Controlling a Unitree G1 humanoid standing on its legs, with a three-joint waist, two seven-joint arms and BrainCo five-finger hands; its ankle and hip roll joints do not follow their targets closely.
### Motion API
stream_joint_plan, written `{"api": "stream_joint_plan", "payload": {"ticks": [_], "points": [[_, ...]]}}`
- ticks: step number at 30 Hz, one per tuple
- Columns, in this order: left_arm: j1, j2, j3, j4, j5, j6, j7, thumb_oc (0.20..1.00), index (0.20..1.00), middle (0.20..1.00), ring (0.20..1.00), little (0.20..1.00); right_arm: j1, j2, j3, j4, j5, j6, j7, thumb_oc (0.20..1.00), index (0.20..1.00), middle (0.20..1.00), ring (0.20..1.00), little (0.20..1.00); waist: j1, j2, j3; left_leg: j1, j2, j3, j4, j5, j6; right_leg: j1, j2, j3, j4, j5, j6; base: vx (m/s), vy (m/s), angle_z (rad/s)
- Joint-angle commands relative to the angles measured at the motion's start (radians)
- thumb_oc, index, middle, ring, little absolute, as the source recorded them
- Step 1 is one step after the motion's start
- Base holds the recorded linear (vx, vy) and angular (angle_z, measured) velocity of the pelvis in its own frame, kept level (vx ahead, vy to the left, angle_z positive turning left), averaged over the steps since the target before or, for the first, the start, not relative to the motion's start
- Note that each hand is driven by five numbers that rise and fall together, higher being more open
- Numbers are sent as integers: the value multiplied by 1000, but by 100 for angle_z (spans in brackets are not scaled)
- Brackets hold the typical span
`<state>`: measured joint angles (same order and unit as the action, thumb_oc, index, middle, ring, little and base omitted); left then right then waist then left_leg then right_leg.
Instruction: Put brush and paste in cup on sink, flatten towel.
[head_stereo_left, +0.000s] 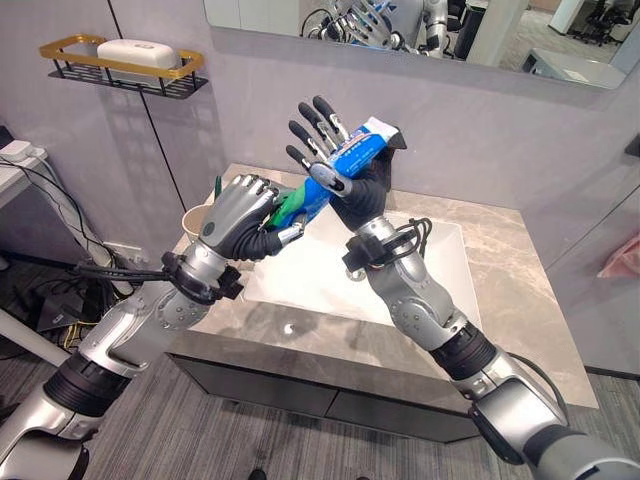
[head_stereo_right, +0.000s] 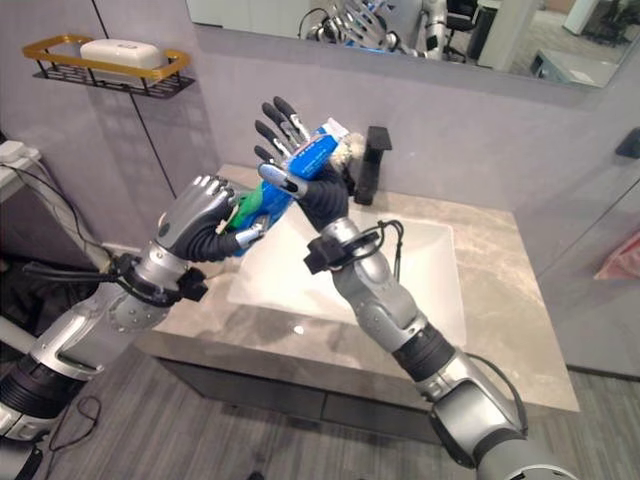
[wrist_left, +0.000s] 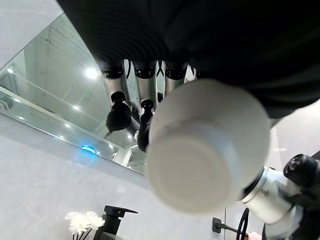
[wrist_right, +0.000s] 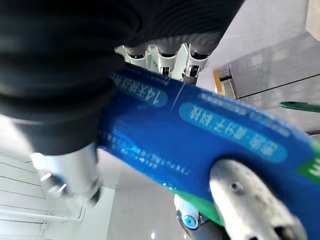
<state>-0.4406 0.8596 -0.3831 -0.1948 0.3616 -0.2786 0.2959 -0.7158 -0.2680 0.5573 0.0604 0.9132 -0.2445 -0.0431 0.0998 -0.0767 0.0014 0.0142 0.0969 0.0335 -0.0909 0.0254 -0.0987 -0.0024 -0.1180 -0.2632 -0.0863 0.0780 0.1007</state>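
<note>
A blue and green toothpaste tube is held up in the air over the white sink basin, between both hands. My right hand has it against the palm, thumb pressed across the blue part and fingers straight up. My left hand is curled round the tube's green lower end, whose white cap shows close up in the left wrist view. A beige cup stands on the counter's left side behind the left hand, with a green toothbrush in it.
A black faucet and white flowers stand at the back of the marble counter. A gold-rimmed wall shelf carries a white soap box. Pink cloth hangs at the right edge.
</note>
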Motion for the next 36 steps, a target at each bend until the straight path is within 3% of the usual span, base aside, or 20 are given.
{"api": "stream_joint_plan", "payload": {"ticks": [1, 2, 4, 5, 6, 11, 18, 25, 27, 29, 36], "points": [[-30, 38, -17, -36, -29, -19, 30, 200, 200, 200, 200, 200, -100, 44, -12, 12, 27, -49, -10, 200, 200, 200, 200, 200, 13, -53, -36, -48, -45, -27, 4, 29, 20, 59, -134, 0, 2, 91, 104, 0, 0, 0], [-26, 32, -15, -34, -28, -16, 34, 200, 200, 200, 200, 200, -98, 50, -16, 12, 27, -50, -13, 200, 200, 200, 200, 200, 15, -53, -37, -49, -47, -29, 4, 29, 20, 61, -135, -2, 2, 91, 104, 3, 17, 4], [-10, 18, -7, -31, -30, -11, 40, 564, 564, 564, 564, 564, -92, 59, -26, 17, 22, -55, -25, 200, 200, 200, 200, 200, 20, -55, -37, -51, -51, -33, 4, 29, 22, 64, -139, -7, 2, 92, 105, 4, 16, 7], [-8, 18, -5, -32, -29, -11, 40, 956, 956, 956, 956, 956, -92, 59, -25, 17, 22, -55, -26, 200, 200, 200, 200, 200, 18, -55, -38, -51, -51, -34, 4, 30, 22, 64, -140, -8, 2, 92, 106, 0, 14, 11], [3, 6, 2, -29, -29, -8, 47, 1000, 1000, 1000, 1000, 1000, -91, 64, -31, 18, 15, -60, -35, 200, 200, 200, 200, 200, 22, -56, -37, -53, -53, -36, 4, 30, 22, 65, -141, -10, 2, 91, 105, -1, 10, 14], [51, -29, 53, -40, -11, 4, 84, 1000, 1000, 1000, 1000, 1000, -85, 117, -96, 25, -61, -98, -121, 200, 200, 200, 200, 200, 38, -60, -36, -65, -66, -56, 4, 30, 26, 72, -152, -30, 2, 97, 109, -3, 22, 9], [163, -20, 198, -142, 4, -1, 157, 1000, 1000, 1000, 1000, 1000, -127, 139, -170, 39, -139, -129, -209, 200, 200, 200, 200, 200, 105, -75, -28, -87, -87, -111, 4, 37, 29, 89, -162, -80, 3, 99, 112, -2, 5, 26], [388, 29, 392, -114, -52, -30, 219, 1000, 1000, 1000, 1000, 1000, -191, 63, -227, 62, -219, -145, -262, 200, 200, 200, 200, 200, 200, -94, -4, -124, -109, -177, 4, 49, 29, 111, -167, -153, 1, 97, 118, 7, -2, 29], [421, 28, 415, -83, -68, -27, 227, 1000, 1000, 1000, 1000, 1000, -193, 55, -230, 65, -228, -144, -268, 200, 200, 200, 200, 200, 206, -96, -2, -134, -115, -185, 4, 58, 32, 107, -171, -160, 0, 104, 119, -17, 23, 30], [512, 61, 489, 1, -49, 7, 228, 1000, 1000, 1000, 1000, 1000, -189, 19, -249, 63, -255, -143, -283, 200, 200, 200, 200, 200, 247, -98, 12, -148, -121, -202, 4, 58, 32, 109, -171, -179, 1, 104, 123, -1, 3, 29], [653, 71, 632, 75, -55, 29, 226, 1000, 1000, 1000, 1000, 1000, -159, -21, -274, 59, -314, -129, -286, 200, 200, 200, 200, 200, 293, -102, 22, -167, -137, -226, 4, 61, 38, 113, -179, -209, 2, 115, 130, 14, 15, 16]]}}
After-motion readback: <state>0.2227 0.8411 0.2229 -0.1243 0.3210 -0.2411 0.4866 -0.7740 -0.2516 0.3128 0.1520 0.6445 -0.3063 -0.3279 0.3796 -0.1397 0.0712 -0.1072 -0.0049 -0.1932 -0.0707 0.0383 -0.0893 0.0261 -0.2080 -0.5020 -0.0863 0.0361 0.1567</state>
